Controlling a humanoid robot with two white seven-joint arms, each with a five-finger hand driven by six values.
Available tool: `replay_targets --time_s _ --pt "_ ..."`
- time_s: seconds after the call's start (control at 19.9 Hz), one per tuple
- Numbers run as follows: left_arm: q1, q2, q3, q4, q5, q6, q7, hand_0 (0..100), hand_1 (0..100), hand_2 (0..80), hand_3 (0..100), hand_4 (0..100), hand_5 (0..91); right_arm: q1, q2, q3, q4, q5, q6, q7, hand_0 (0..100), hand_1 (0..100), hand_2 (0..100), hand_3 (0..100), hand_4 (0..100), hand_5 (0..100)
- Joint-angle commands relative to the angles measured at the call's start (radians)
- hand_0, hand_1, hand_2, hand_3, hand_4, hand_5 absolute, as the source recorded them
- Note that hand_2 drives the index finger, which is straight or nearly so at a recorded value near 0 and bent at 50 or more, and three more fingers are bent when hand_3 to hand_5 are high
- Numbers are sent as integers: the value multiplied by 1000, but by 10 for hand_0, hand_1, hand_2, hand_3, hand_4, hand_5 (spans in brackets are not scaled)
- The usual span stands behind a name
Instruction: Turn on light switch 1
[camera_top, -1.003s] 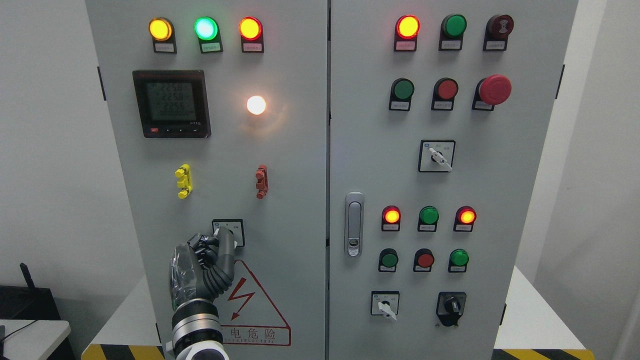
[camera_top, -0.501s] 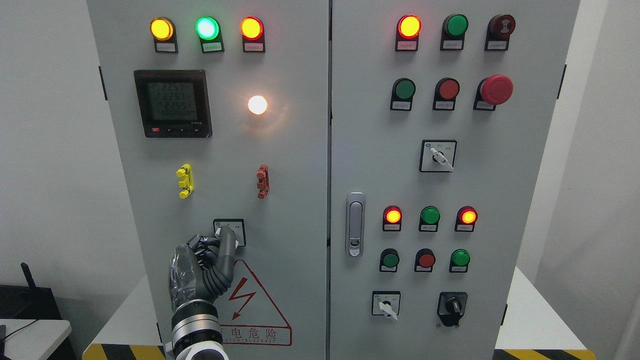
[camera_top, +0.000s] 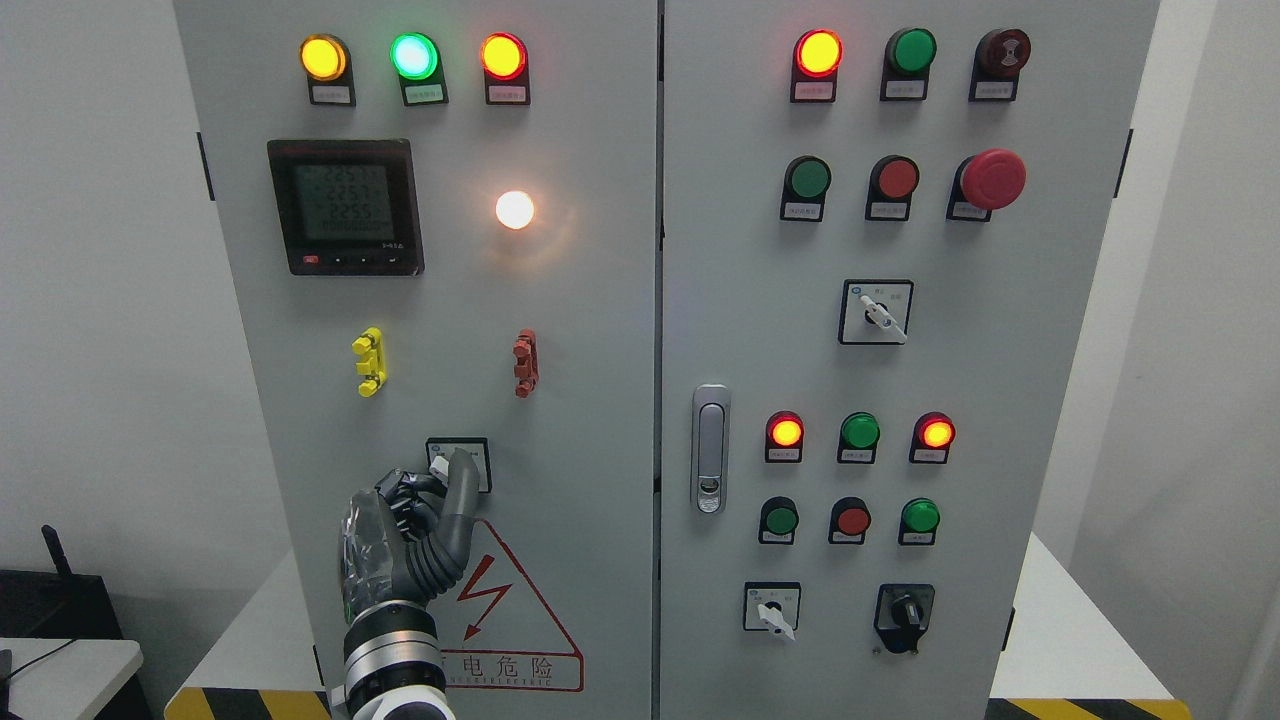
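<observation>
One hand (camera_top: 415, 510), the left, reached up the cabinet (camera_top: 600, 330); its fingers (camera_top: 462, 490) pinched the knob of the switch (camera_top: 458, 463), low on the left door, below a lit lamp (camera_top: 515, 210).

Industrial test lab: grey electrical control cabinet (camera_top: 600, 300), indicator lamps (camera_top: 413, 56), hazard-striped floor edge (camera_top: 245, 703).
</observation>
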Motion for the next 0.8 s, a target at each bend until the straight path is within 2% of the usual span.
replay_targets --time_s 0.0,0.25,0.45,0.6,0.75 --pt "15 -1 8 -23 -1 0 -3 289 362 626 1000 1000 864 0 0 23 0 5 1 0 120 389 0 0 0 0" --pt "55 4 12 -52 -6 -10 -26 291 376 631 1000 1000 862 0 0 23 0 5 1 0 120 389 0 0 0 0" --pt "90 7 40 -82 -62 -23 -83 296 383 634 1000 1000 861 1 1 23 0 5 1 0 120 389 0 0 0 0" --pt "133 8 78 -111 -89 -94 -124 305 386 637 1000 1000 859 0 0 23 0 5 1 0 120 389 0 0 0 0" --pt "229 13 175 -131 -98 -250 -239 298 387 646 1000 1000 856 0 0 23 0 5 1 0 120 389 0 0 0 0"
